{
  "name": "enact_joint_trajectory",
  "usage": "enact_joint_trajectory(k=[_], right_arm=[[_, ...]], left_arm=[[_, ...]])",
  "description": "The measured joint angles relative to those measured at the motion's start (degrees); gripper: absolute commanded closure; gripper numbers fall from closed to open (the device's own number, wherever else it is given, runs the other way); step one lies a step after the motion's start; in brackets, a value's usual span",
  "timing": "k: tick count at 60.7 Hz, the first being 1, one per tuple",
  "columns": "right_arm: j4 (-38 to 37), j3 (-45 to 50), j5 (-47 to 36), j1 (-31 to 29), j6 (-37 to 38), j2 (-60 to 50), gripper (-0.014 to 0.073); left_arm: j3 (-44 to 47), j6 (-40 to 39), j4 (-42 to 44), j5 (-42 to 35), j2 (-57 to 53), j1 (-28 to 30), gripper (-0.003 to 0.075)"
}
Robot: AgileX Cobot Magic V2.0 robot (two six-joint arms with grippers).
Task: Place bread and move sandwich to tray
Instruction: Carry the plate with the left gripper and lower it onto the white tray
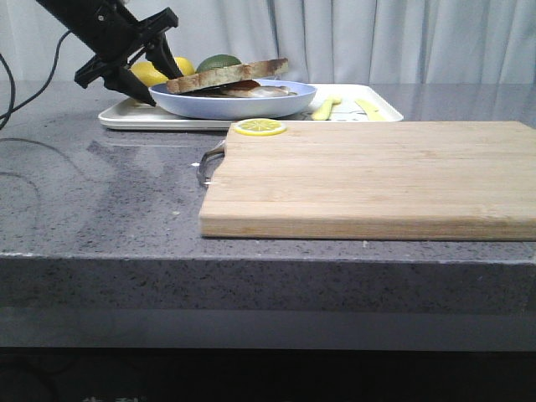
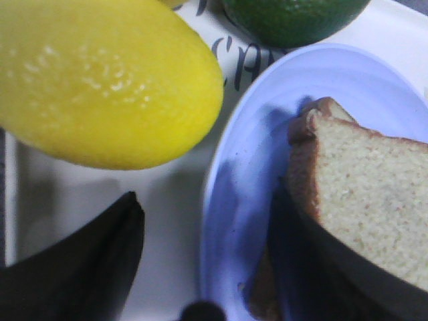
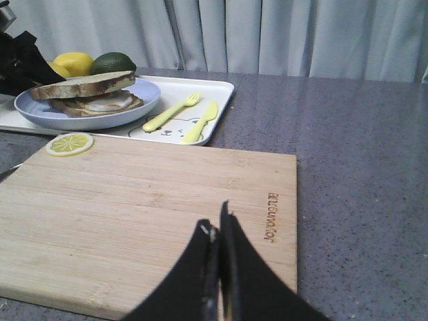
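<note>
Soft even daylight, faint glare on countertop (image 1: pixel 126 184); blurred close-up lemon (image 2: pixel 100 80)

The front camera is looking low across the worktop (image 1: pixel 126 193) toward curtains. The left wrist camera is hovering very close over the plate (image 2: pixel 247 167). The right wrist camera is facing the same plate from farther away.

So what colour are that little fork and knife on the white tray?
Pale yellow fork and knife, clearest in the right wrist view.

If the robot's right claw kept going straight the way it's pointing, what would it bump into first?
Probably the wooden cutting board. The right gripper, with its fingers together, points forward and down over the board. Beyond lie the white tray and a yellow fork, but depth is hard to judge.
</note>
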Motion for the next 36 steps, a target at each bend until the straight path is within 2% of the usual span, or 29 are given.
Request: enact_joint_trajectory(k=[8,21,36], right_arm=[[0.0,0.0,-0.8,0.0,0.0,0.0,0.0654],[0.0,0.0,-0.8,0.0,0.0,0.0,0.0654],[0.0,0.0,-0.8,0.0,0.0,0.0,0.0654]], left_arm=[[0.0,0.0,-0.8,0.7,0.0,0.9,0.0396],[0.0,0.0,-1.9,0.8,-2.0,1.9,0.0742],[0.0,0.0,-2.3,0.9,-7.1,2.9,0.0741]])
